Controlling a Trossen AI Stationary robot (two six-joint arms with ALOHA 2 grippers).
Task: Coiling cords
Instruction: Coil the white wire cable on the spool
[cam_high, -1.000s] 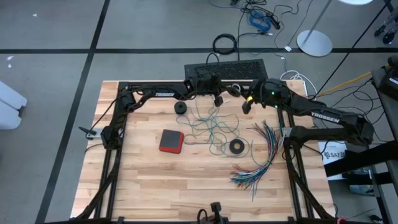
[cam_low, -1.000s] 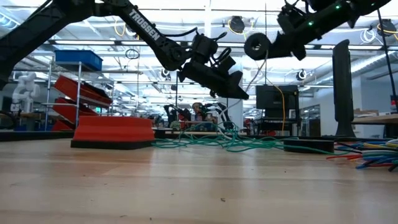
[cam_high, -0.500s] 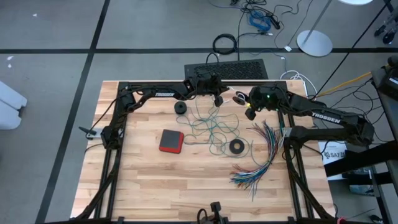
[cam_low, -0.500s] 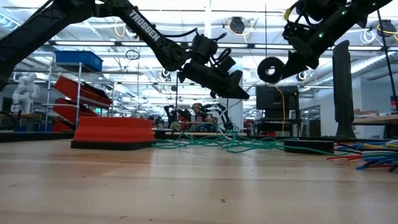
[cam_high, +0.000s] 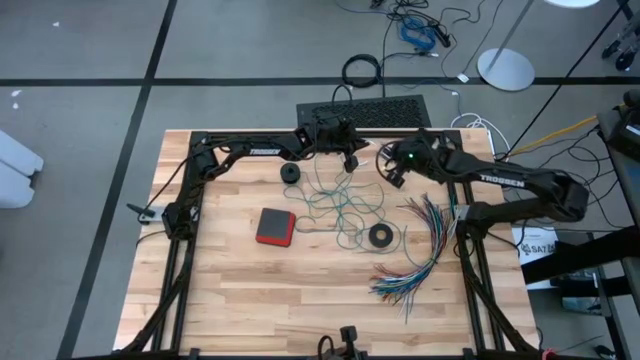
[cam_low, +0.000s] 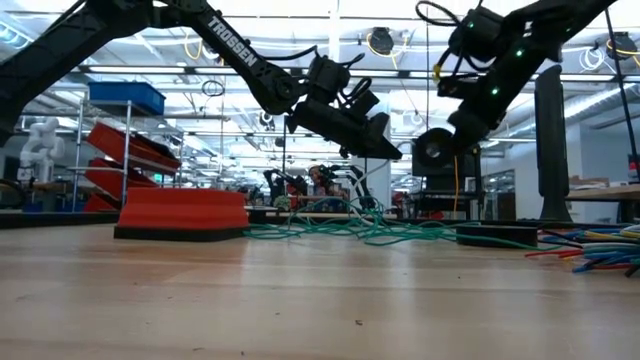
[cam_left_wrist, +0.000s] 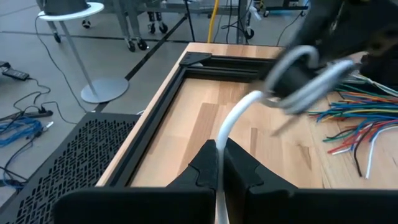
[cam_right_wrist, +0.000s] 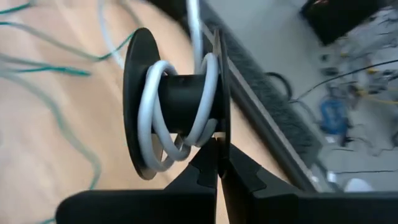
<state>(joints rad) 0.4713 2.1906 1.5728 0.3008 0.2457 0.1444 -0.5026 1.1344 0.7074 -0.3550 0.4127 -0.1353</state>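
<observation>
The white cord runs from my left gripper to a black spool, where a few turns lie round the hub. My left gripper is shut on the cord near the table's far edge. Just to its right, my right gripper is shut on the spool, above the table. The teal-green cord lies in a loose tangle on the wood below and in front of both grippers. My left gripper pinches a single strand of the white cord between its two fingers. The fingers point nearly level toward the table's right side. The cord leaves the fingertips in a slack curve, clear of the table, up to the spool. My right gripper pinches the rim of one of the spool's flanges between its two fingers. The fingers slant downward. The spool hangs clear of the table, with white cord wound round its hub.
A red block, a small black ring and a black puck lie on the table. A fan of multicoloured wires spreads at the right. A black perforated panel borders the far edge.
My right gripper has come down with the spool and moved a little to the right, tipping and rolling, so the spool has turned about. The white cord stays in my left gripper.
</observation>
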